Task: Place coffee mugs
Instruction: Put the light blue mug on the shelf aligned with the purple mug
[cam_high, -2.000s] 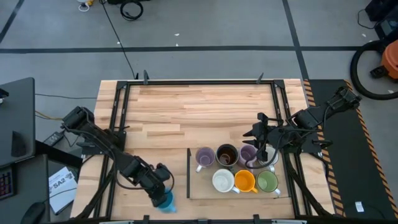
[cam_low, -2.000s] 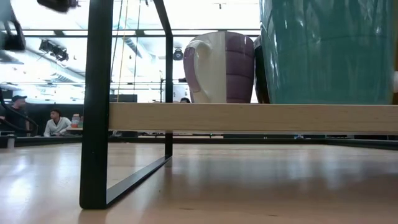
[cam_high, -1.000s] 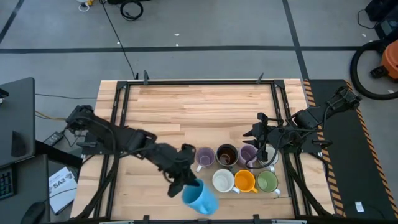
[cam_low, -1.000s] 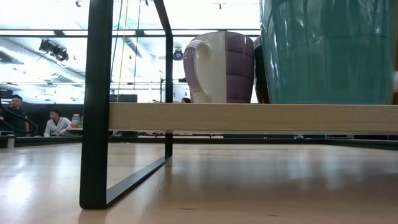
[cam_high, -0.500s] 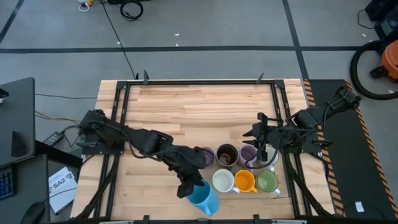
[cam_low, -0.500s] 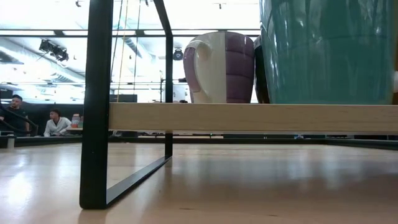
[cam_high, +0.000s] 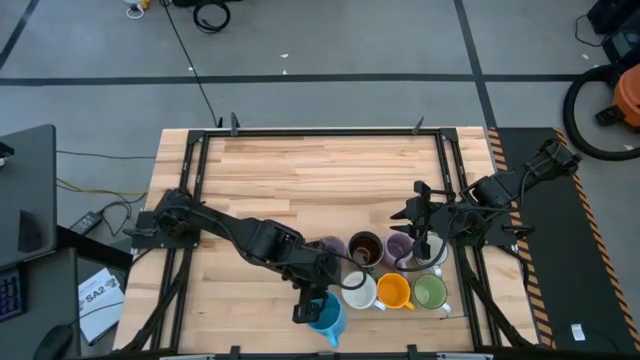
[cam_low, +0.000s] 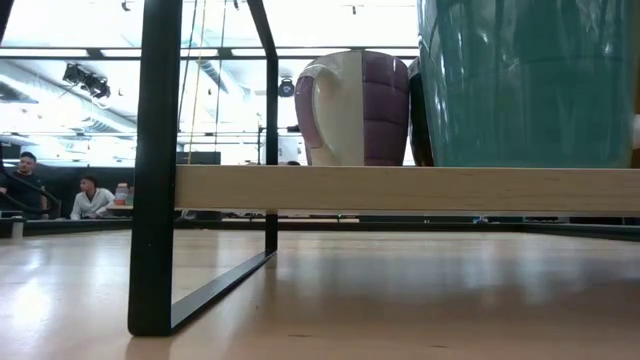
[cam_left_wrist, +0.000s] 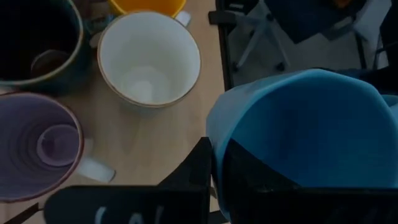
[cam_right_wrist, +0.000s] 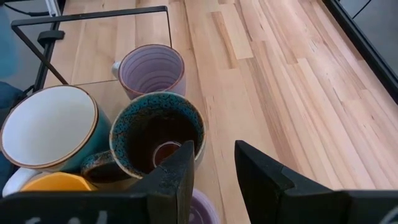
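Observation:
My left gripper is shut on the bright blue mug above the near left corner of the raised wooden shelf. On the shelf stand a purple mug, the dark teal mug with brown inside, a second purple mug, a teal mug with white inside, the orange mug and the green mug. My right gripper hangs open over the far row, its fingers above the second purple mug. The low view shows the teal mug and a purple mug on the shelf board. My left gripper holds the blue mug by its rim wall, one finger outside and the other inside the hollow. The fingers come from above, slanting toward the table's near right. The mug hangs below them; whether it touches the shelf cannot be told.
The shelf's black metal frame stands on the table; a thin upright rod marks its left end. Bare wood lies to the left and far side of the shelf. People sit in the room beyond.
My left arm has reached farther toward the table's right, carrying the blue mug along the near edge up to the shelf's near left corner. The mug shows larger from above now, so it has come up. My right arm has kept still.

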